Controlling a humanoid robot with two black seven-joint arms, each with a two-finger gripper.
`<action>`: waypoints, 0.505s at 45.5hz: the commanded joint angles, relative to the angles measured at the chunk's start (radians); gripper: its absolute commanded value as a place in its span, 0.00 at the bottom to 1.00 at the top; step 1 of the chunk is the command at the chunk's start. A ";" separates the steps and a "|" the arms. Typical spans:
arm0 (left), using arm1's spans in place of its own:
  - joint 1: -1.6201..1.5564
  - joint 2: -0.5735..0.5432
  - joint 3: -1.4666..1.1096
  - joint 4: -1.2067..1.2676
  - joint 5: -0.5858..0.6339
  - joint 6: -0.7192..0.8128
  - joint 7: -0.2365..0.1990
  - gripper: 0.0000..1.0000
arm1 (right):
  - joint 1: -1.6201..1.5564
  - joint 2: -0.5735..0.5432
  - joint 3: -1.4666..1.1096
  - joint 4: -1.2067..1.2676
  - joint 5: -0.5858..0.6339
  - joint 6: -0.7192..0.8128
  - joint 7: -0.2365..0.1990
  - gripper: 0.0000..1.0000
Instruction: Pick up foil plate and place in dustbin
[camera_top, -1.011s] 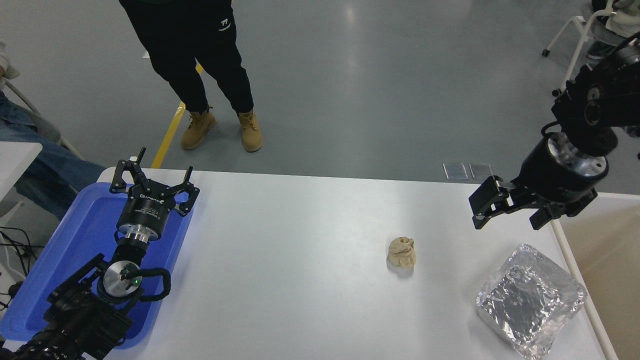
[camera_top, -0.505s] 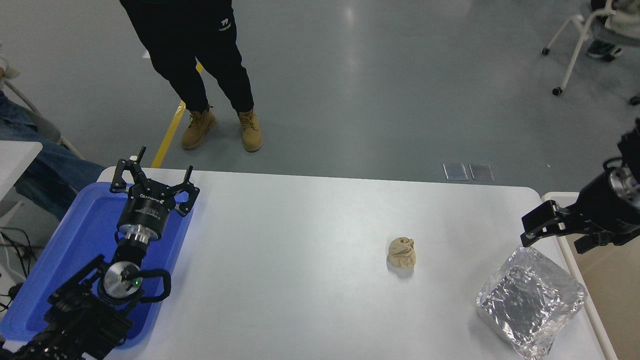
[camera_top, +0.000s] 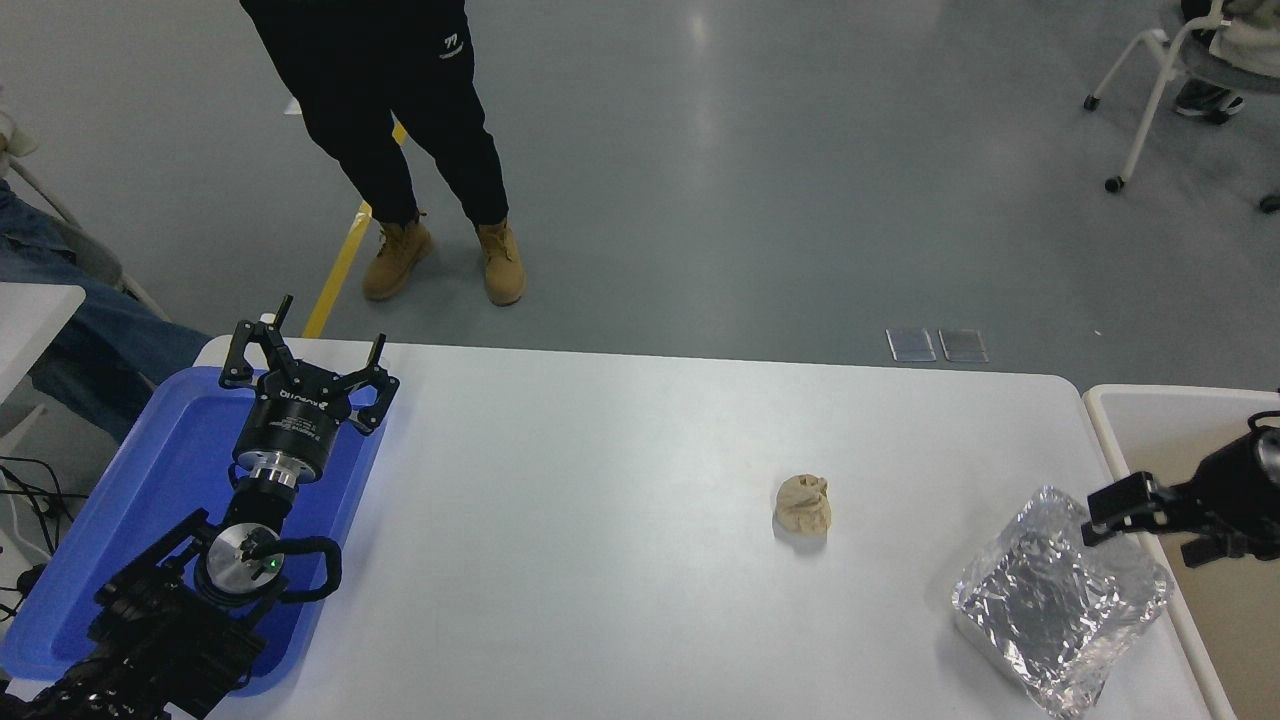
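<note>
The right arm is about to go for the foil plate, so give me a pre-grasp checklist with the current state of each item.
1. Foil plate lies free on the table, nothing on it: ok.
2. Right gripper open and empty: ok.
3. Right gripper lined up on the plate: not ok; it sits at the plate's far right corner, partly over the dustbin.
4. Gripper height above the plate's rim: cannot tell from this one view.
5. Dustbin open and right beside the plate: ok.
6. Paper ball apart from the plate, left gripper parked over the blue tray, person back from the table: ok.
</note>
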 joint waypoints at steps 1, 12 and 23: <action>0.000 0.000 -0.001 0.000 0.000 -0.001 0.000 1.00 | -0.137 -0.011 0.093 -0.047 -0.015 -0.040 -0.003 1.00; 0.000 0.001 0.000 0.000 0.000 -0.001 0.000 1.00 | -0.234 -0.012 0.177 -0.065 0.006 -0.074 -0.009 1.00; 0.000 0.001 0.000 0.001 0.000 -0.001 0.000 1.00 | -0.328 -0.032 0.263 -0.085 0.026 -0.083 -0.011 1.00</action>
